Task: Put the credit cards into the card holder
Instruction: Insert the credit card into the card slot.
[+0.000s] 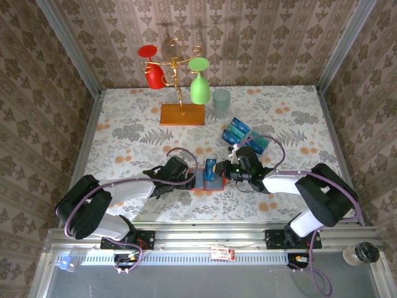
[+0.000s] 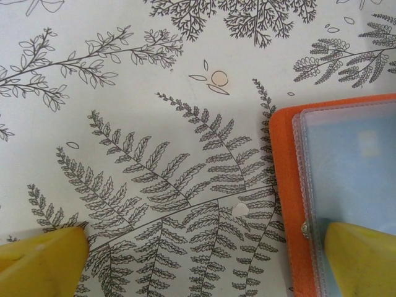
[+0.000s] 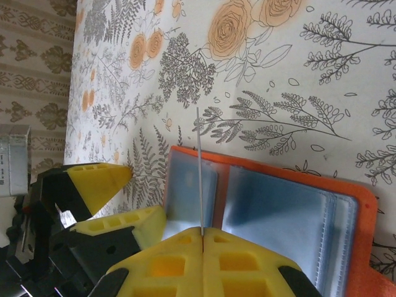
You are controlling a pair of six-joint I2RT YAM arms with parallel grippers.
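Observation:
The card holder (image 1: 208,181) lies open on the floral cloth between the two arms, orange with bluish clear pockets (image 3: 284,210). My right gripper (image 1: 220,169) is shut on a blue credit card (image 1: 211,166), which the right wrist view shows edge-on as a thin line (image 3: 199,167); it stands over the holder's right pocket. My left gripper (image 1: 193,178) is open at the holder's left edge (image 2: 283,185). One yellow fingertip (image 2: 362,260) rests on the pocket and the other fingertip (image 2: 37,263) is on the cloth. More blue and teal credit cards (image 1: 236,131) (image 1: 257,144) lie behind the right gripper.
A wire stand on an orange-brown wooden base (image 1: 182,115) carries a red glass (image 1: 152,67) and a green glass (image 1: 198,84) at the back. A clear cup (image 1: 221,102) stands to its right. Papered walls close in the table.

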